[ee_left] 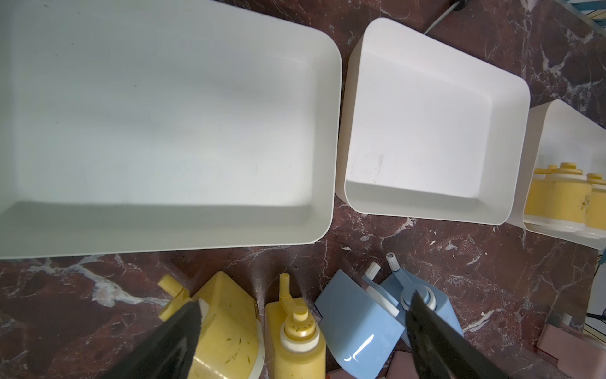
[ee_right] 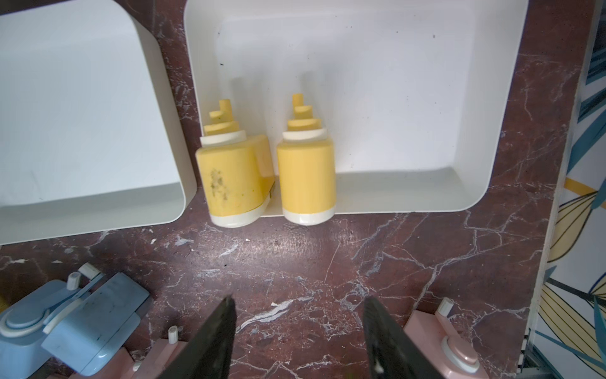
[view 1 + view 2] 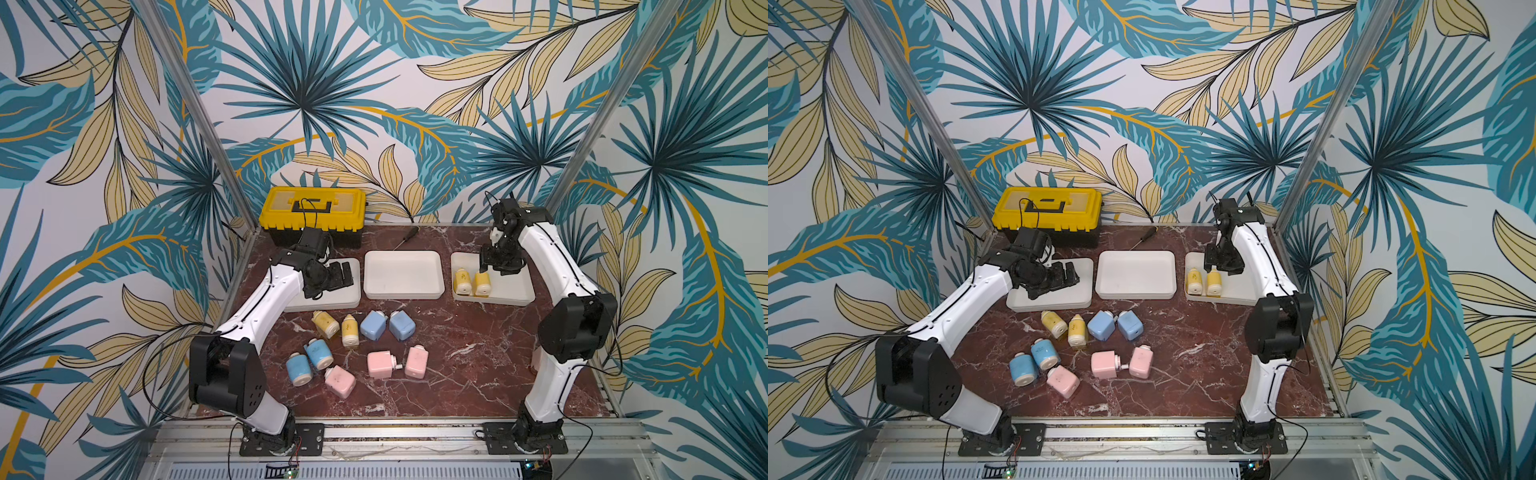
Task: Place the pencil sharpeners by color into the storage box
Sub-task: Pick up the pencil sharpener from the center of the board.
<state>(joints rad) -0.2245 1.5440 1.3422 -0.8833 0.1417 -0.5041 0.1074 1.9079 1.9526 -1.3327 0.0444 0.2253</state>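
Three white storage box trays stand in a row: left point(image 3: 351, 300), middle point(image 3: 402, 274), right point(image 3: 515, 293). Two yellow pencil sharpeners point(image 3: 462, 281) point(image 2: 305, 170) lie on their sides in the right tray. On the table in front lie two yellow ones point(image 3: 325, 324) point(image 1: 229, 328), several blue ones point(image 3: 373, 326) point(image 1: 357, 321) and four pink ones point(image 3: 380, 364). My left gripper point(image 3: 347, 274) point(image 1: 305, 298) hangs open and empty over the left tray. My right gripper point(image 3: 488, 266) point(image 2: 300, 300) is open and empty above the right tray, just behind the two yellow sharpeners.
A yellow toolbox point(image 3: 312, 212) sits at the back left behind the left arm. A screwdriver point(image 3: 406, 237) lies behind the middle tray. Metal frame posts rise at both back corners, and the table ends close to the right tray.
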